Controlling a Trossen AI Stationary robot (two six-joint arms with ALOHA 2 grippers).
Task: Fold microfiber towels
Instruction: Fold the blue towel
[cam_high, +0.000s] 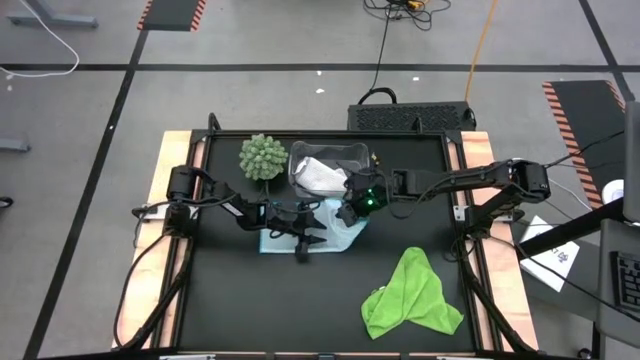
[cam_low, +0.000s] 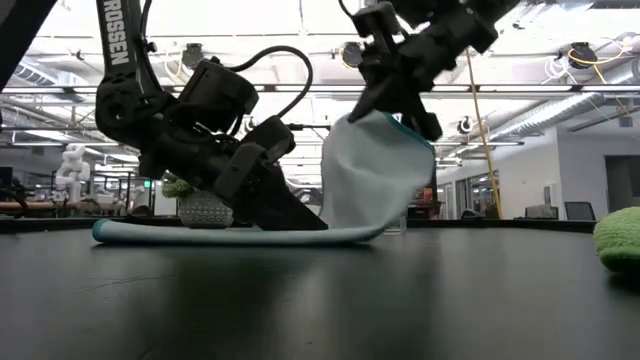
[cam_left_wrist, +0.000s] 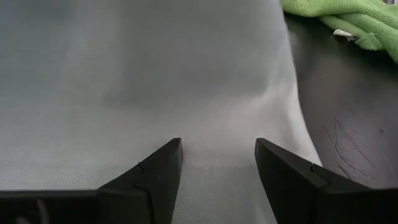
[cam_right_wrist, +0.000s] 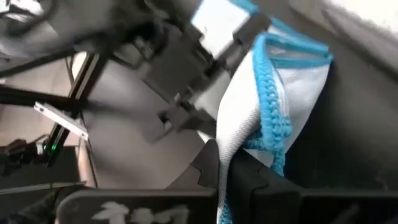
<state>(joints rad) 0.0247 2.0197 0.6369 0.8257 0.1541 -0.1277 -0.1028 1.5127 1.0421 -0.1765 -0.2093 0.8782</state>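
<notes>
Towel work is seen from above at the table's middle: the light blue towel (cam_high: 345, 236) lies flat under the left gripper (cam_high: 303, 247), while its far edge is lifted by the right gripper (cam_high: 352, 207). The white towel (cam_high: 318, 176) is seen inside the clear bin (cam_high: 298, 152), beside the spiky ball plant (cam_high: 262, 157). The lime green towel (cam_high: 412, 293) is spread well apart, nearer the table's front right.

From table height, the blue towel's lower layer is pressed to the black table (cam_low: 300, 300) by the left gripper (cam_low: 290, 212), and its raised flap is hung from the right gripper (cam_low: 385, 105).

In the left wrist view, the fingers (cam_left_wrist: 158, 177) are spread, resting on the cloth.

In the right wrist view, the stitched blue hem is pinched between the closed fingers (cam_right_wrist: 208, 168).
</notes>
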